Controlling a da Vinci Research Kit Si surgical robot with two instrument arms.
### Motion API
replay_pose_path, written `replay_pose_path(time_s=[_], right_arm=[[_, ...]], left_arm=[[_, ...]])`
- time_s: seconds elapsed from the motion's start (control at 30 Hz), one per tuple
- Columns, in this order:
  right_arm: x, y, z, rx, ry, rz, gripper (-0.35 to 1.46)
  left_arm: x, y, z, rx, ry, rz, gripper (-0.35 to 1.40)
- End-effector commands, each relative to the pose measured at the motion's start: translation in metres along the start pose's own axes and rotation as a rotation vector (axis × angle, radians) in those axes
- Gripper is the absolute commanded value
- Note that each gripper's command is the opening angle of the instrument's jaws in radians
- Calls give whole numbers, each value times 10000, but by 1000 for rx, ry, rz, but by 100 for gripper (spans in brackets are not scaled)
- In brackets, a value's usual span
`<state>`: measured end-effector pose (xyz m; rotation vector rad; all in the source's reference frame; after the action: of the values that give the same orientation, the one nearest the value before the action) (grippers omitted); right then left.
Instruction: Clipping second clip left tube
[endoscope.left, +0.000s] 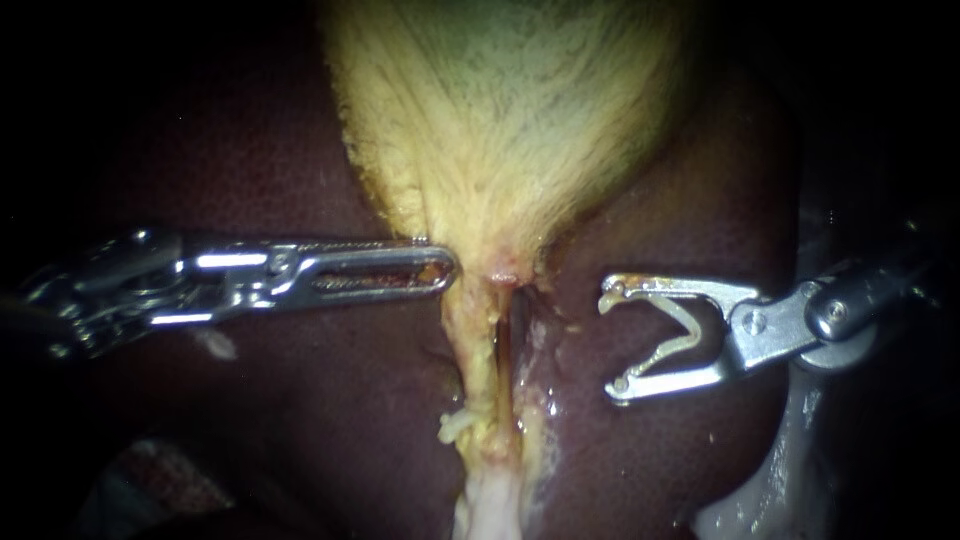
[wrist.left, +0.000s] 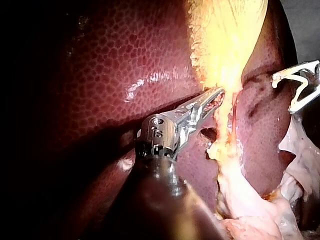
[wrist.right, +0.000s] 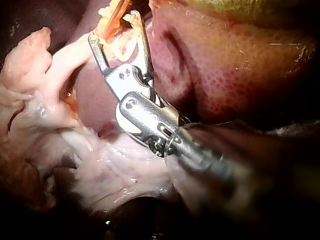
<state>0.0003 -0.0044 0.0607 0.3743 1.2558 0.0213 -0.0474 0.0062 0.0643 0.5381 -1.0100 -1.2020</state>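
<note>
Left tube (endoscope.left: 470, 345) runs from gallbladder (endoscope.left: 500, 120) neck down across liver (endoscope.left: 300, 420). Two instruments. Left instrument (endoscope.left: 450, 270): jaws pressed together, tip touching the neck. Right instrument (endoscope.left: 612, 342): jaws spread, cradling one clip (endoscope.left: 665, 355), near the tube, not touching.

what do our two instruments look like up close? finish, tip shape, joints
Left instrument: bright steel, a long slim slotted claw with a rounded tip, a pinned hinge block behind it, dark shaft. Right instrument: also steel, a claw of two thin prongs with hooked tips, round pivot pins at a thicker knuckle, dark shaft.
</note>
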Motion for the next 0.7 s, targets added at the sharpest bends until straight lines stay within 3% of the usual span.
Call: replay_pose_path(time_s=[0.03,0.23,0.33,0.5,0.7], right_arm=[[1,-1,1,-2,1,15,60],[2,-8,21,15,5,94,60],[2,-15,42,60,14,141,60],[-3,-26,86,78,13,179,60],[-13,-25,126,86,10,199,60]], left_arm=[[-1,-1,-1,-1,-1,0,-35],[-1,-5,-12,2,2,-1,-35],[-1,-5,-21,8,6,-1,-35],[-1,-2,-39,1,2,0,-35],[-6,2,-59,-14,-6,-3,-35]])
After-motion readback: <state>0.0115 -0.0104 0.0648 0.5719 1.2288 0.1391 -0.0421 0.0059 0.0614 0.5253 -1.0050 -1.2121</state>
